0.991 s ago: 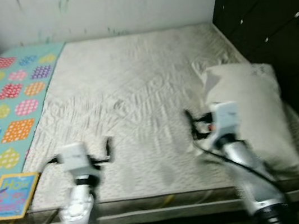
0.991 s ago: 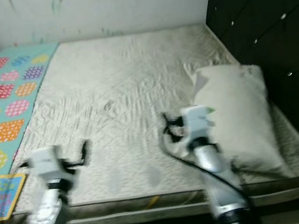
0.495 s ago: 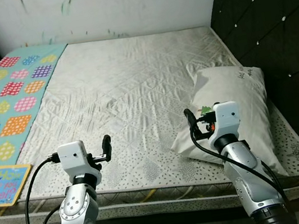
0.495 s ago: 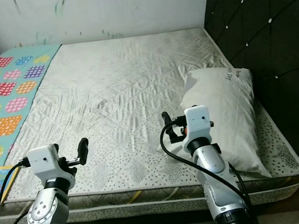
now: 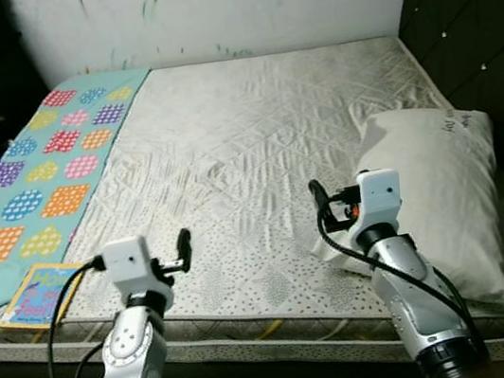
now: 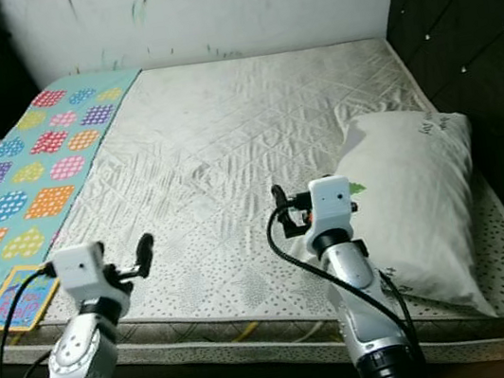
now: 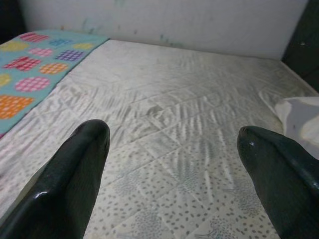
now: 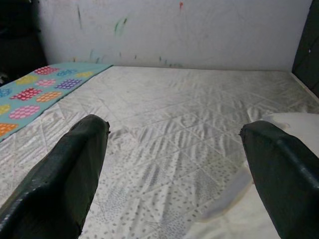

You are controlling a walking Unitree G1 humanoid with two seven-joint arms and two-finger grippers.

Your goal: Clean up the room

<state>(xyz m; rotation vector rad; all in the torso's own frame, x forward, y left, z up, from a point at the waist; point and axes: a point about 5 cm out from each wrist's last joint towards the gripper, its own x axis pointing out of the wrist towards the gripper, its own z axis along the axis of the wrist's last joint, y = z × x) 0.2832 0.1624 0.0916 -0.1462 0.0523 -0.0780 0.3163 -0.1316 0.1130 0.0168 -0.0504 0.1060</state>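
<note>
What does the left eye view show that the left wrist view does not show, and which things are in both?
The left eye view alone has the children's book at the mattress's near left corner, the dark tufted headboard on the right, and both silver arms with the right claw raised over the bed. The left wrist view alone gives a close look between the left claw and its two black fingers, spread apart and empty. Both share the quilted mattress, the teal patterned blanket, the white pillow and the marked wall.

view swung left, blur cleared, arms moved with the view
</note>
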